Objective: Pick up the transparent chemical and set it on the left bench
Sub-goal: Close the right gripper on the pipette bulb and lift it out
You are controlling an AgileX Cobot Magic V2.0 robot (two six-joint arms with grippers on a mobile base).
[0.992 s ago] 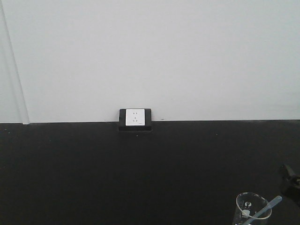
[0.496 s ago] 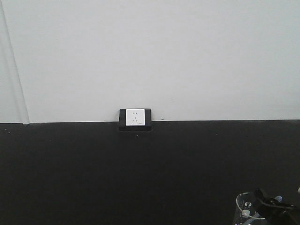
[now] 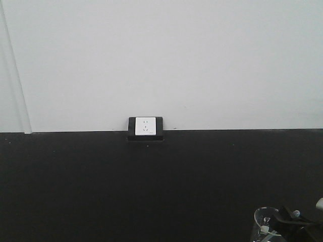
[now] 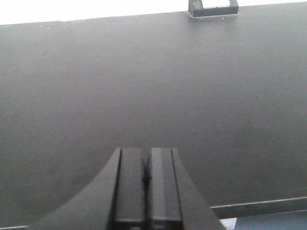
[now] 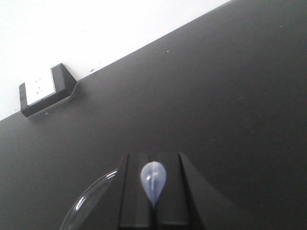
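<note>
Since a second ago your right gripper (image 5: 153, 160) has come in from the side over the transparent chemical (image 3: 263, 228), its fingers pressed together with the pale-blue dropper (image 5: 153, 182) bulb caught at their seam — the beaker stands on the right of the bench (image 3: 126, 191), at the front view's lower right. Your left gripper (image 4: 145, 155) is clenched on nothing above the benchtop, the white socket (image 3: 145, 126) well off at the back.

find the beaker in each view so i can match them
front: beaker in the bottom right corner.
left wrist: not in it.
right wrist: only its rim, bottom left, running behind the right gripper.
shared landmark: the socket, seen in all three.
</note>
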